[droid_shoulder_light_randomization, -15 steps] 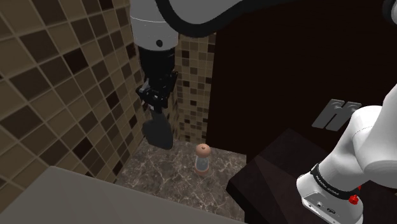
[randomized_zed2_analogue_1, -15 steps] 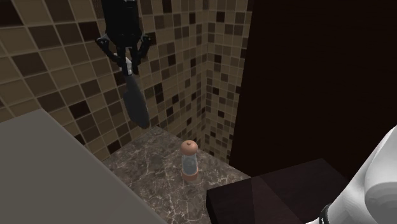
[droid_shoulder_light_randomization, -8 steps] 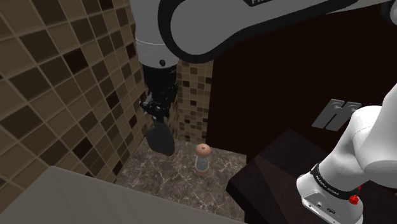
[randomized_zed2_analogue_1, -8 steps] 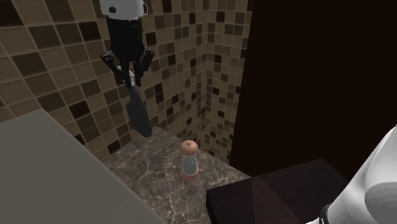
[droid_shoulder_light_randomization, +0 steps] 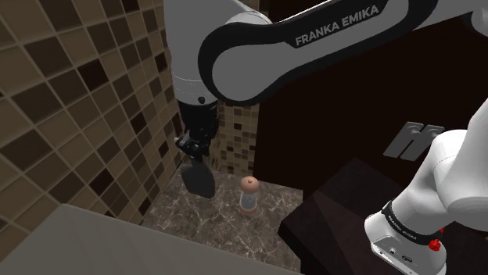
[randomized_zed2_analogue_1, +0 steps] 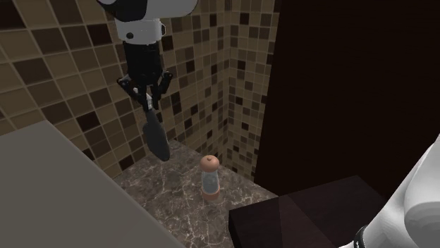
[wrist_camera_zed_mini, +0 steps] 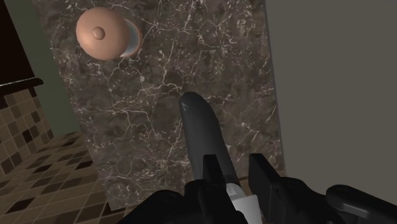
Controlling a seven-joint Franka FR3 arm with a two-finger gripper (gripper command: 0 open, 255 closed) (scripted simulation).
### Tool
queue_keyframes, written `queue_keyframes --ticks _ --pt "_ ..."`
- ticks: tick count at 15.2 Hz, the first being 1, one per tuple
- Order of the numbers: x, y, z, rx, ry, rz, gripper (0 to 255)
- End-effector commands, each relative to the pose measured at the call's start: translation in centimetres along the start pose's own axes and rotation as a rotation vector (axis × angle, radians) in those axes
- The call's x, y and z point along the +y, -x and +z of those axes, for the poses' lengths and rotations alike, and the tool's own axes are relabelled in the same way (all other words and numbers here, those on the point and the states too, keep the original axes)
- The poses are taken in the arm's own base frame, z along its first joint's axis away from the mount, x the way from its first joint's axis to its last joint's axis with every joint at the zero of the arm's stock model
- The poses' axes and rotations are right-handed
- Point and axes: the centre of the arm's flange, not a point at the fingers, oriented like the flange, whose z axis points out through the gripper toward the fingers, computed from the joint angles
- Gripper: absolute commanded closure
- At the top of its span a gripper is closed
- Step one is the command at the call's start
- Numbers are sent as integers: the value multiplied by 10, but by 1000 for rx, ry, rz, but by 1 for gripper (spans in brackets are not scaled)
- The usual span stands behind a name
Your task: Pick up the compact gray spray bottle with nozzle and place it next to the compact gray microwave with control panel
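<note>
I cannot see the top of the bottle point(droid_shoulder_light_randomization: 198, 176) well: in the shoulder view its upper end disappears inside the gripper point(droid_shoulder_light_randomization: 191, 148), and I cannot make out the nozzle there. In the wrist view a small pale part shows between the fingers point(wrist_camera_zed_mini: 210, 170), but its shape is not clear to me. The gripper point(wrist_camera_zed_mini: 234, 172) is clamped on this upper end, so the bottle point(wrist_camera_zed_mini: 200, 124) hangs from it with its body pointing down to the counter point(wrist_camera_zed_mini: 159, 95). The body is dark gray, smooth and long, wider in the middle and rounded at the lower tip. In the second exterior view the bottle point(randomized_zed2_analogue_1: 156, 137) hangs a little tilted under the gripper point(randomized_zed2_analogue_1: 148, 102), in the air above the marble counter point(randomized_zed2_analogue_1: 169, 197) and in front of the tiled wall point(randomized_zed2_analogue_1: 63, 77). A plain gray block point(randomized_zed2_analogue_1: 49, 190) is cut off by the frame edge at the lower left; I see no front or panel on it, so I cannot tell what it is. A small grinder point(randomized_zed2_analogue_1: 210, 180) with a brown round top stands upright on the counter, apart from the bottle.
</note>
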Motion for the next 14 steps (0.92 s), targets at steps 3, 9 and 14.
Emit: queue_keyframes --ticks 3,9,14 --pt "1 1 21 1 0 0 255" --pt "3 2 53 1 0 0 255" --pt "5 4 79 1 0 0 255"
